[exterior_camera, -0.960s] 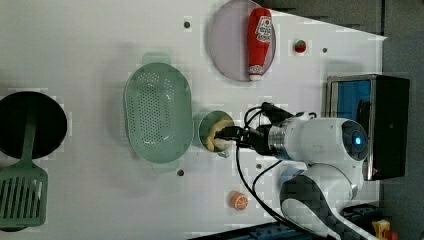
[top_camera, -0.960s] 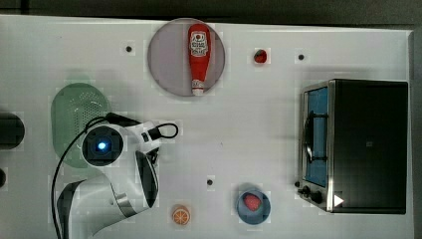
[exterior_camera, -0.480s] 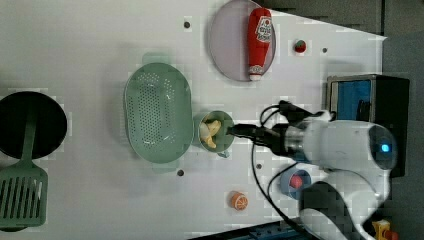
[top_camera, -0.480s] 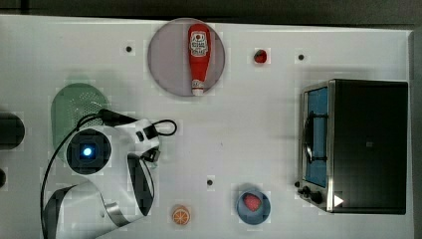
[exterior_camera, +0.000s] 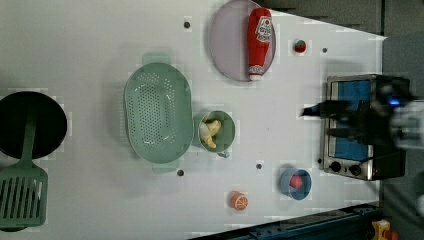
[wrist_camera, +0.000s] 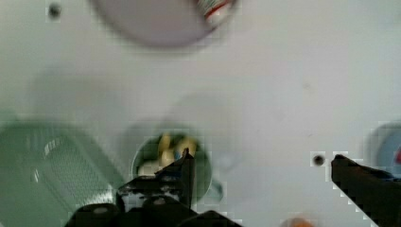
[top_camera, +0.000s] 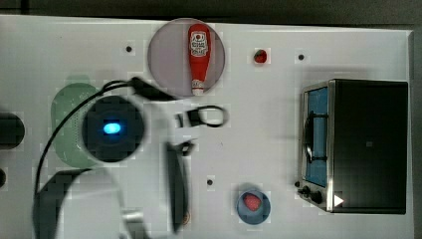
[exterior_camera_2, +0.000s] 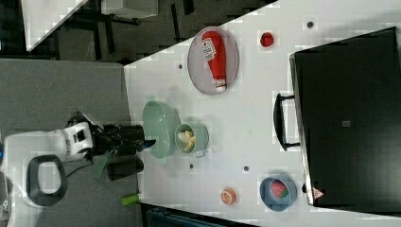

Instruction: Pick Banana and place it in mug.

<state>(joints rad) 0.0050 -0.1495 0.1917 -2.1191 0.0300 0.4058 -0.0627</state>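
Up and away goes the gripper [wrist_camera: 260,163] since a second ago, no longer down at the mug [exterior_camera: 216,131], its fingers [wrist_camera: 184,165] spread wide apart and holding nothing. Below them the banana [exterior_camera: 211,132] lies inside the teal mug, which sits touching the green perforated basket [exterior_camera: 158,112]. Beyond, the ketchup bottle [exterior_camera: 260,42] lies on its grey plate [exterior_camera: 227,40].

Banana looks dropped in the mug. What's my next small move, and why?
Probably just keep the arm lifting clear and stop. The banana lies inside the mug, beside the basket. The gripper is open and empty, above the table, so nothing is left to grasp.
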